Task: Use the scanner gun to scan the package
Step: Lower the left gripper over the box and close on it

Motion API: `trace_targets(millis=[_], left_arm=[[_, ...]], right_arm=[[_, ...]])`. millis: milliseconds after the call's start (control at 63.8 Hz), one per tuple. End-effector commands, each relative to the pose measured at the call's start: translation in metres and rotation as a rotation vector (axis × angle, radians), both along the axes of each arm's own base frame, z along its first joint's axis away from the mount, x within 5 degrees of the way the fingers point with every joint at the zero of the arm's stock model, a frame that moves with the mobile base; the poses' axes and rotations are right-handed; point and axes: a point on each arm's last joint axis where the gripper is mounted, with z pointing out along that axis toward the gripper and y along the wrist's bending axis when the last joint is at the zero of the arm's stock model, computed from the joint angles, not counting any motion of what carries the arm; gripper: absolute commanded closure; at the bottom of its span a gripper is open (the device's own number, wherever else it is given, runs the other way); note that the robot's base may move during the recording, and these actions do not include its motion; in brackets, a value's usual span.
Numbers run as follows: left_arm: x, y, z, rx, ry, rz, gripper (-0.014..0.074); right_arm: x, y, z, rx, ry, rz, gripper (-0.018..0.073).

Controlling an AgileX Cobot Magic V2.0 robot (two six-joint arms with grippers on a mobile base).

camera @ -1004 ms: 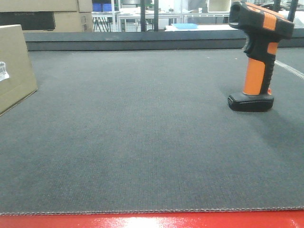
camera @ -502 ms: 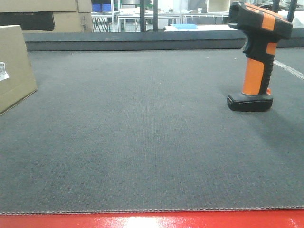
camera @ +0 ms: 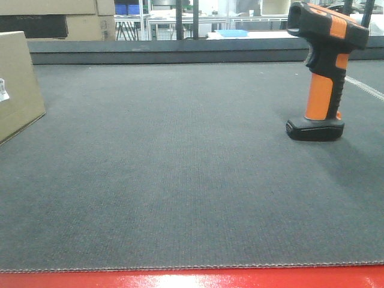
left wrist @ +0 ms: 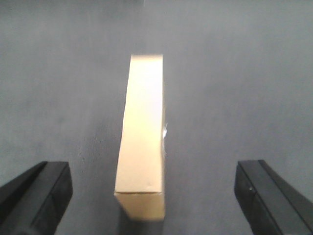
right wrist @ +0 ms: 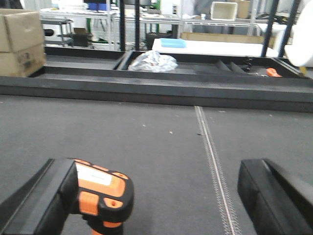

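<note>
Cardboard package (camera: 18,84) edged left | pistol-shaped scanner gun (camera: 321,90) | left pincer (left wrist: 154,191), right pincer (right wrist: 159,193) apart

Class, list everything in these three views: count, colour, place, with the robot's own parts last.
package: one, tan, mat's left edge
scanner gun: one, black and orange, upright at right
mat: one, dark grey, under both
red strip: one, red, near edge
cardboard boxes: two, brown, stacked in background
blue tray: one, blue, background table
left gripper: one, black, open, over package
right gripper: one, black, open, beside scanner gun
</note>
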Motion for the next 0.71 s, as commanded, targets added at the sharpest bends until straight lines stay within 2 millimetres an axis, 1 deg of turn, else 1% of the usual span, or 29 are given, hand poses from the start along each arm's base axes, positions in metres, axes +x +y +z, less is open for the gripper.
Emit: trace_targets(millis=[0,47,110,157,220,298,392,502,690], left_arm=[[0.026,0.004,0.0,0.0,0.125,-0.044,0.0027],[0.039,0.006,0.001,0.002,0.159,-0.077,0.0027],[0.064,0.012,-0.003,0.002,0.182,-0.116,0.0027],[0.083,0.018,-0.012,-0.007,0.214,-0.12,0.0027],[0.1,0.024,-0.023,-0.017,0.251,-0.111,0.0027],[0.116,0.029,-0.038,-0.024,0.296,-0.108,0.0027],[0.134,0.032,-0.058,-0.035,0.358,-0.114,0.0027],[0.15,0.035,-0.078,-0.044,0.414,-0.139,0.0027],[0.168,0.038,-0.105,-0.059,0.486,-0.147,0.0027]], right_arm=[[0.0,0.003,0.005,-0.008,-0.028,0.016,-0.001],[0.0,0.004,0.005,-0.008,-0.028,0.023,-0.001],[-0.001,0.004,0.005,-0.008,-0.028,0.028,-0.001],[-0.001,0.004,0.005,-0.008,-0.028,0.028,-0.001],[-0.001,0.004,0.005,-0.008,-0.03,0.027,-0.001],[-0.001,0.004,0.005,-0.008,-0.03,0.027,-0.001],[-0.001,0.004,0.005,-0.006,-0.03,0.027,-0.001],[-0.001,0.004,0.005,-0.002,-0.029,0.028,-0.001],[-0.001,0.004,0.005,0.005,-0.029,0.028,-0.001]])
